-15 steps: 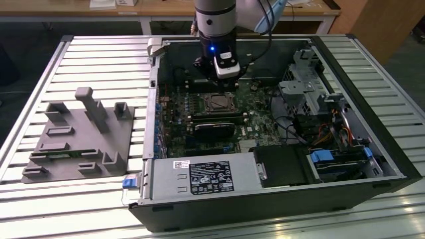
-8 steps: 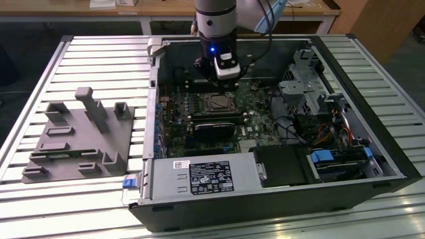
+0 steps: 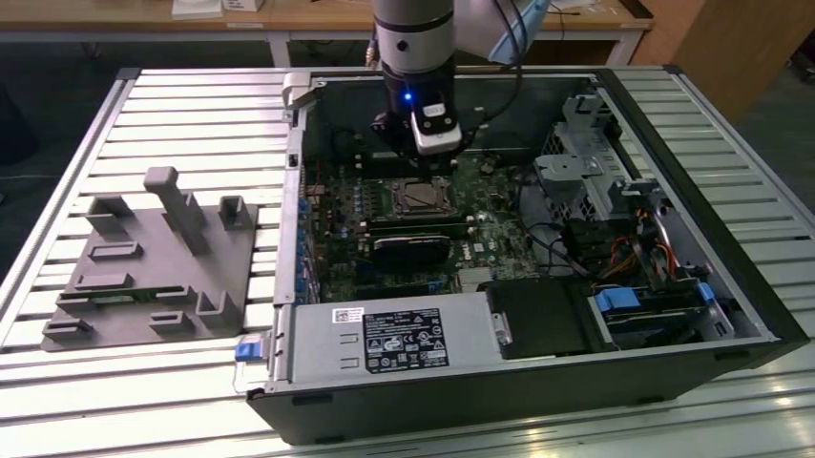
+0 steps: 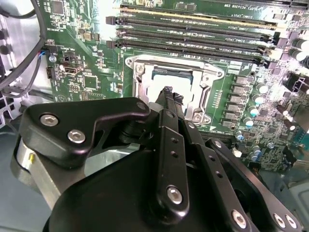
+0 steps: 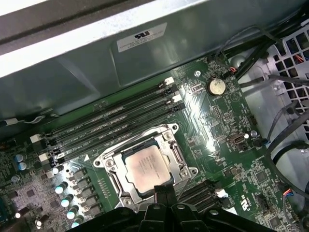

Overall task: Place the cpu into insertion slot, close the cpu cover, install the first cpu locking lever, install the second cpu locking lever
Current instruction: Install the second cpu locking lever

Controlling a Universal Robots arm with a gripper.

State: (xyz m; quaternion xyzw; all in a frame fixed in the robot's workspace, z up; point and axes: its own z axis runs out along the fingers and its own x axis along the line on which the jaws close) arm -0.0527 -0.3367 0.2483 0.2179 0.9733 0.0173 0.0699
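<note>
The cpu [image 5: 145,169], a small square chip with a greyish metal top, lies flat in the socket on the green motherboard, which the exterior view shows as a dark square [image 3: 417,197]. The cpu cover [image 5: 167,132], a silvery frame, lies down around the chip, and in the second wrist view the cover [image 4: 145,65] rings a pale opening. My gripper [image 5: 163,191] hangs just above one edge of the socket with its black fingertips [image 4: 166,92] pressed together and nothing between them. Whether the locking levers are latched I cannot tell.
Black memory slots [image 5: 111,123] run along one side of the socket, with a coin battery [image 5: 216,86] and loose cables [image 5: 285,121] beyond. The open case holds a black card [image 3: 407,250], a power supply [image 3: 382,339] and a drive cage [image 3: 586,153]. A grey fixture [image 3: 153,258] sits outside on the slatted table.
</note>
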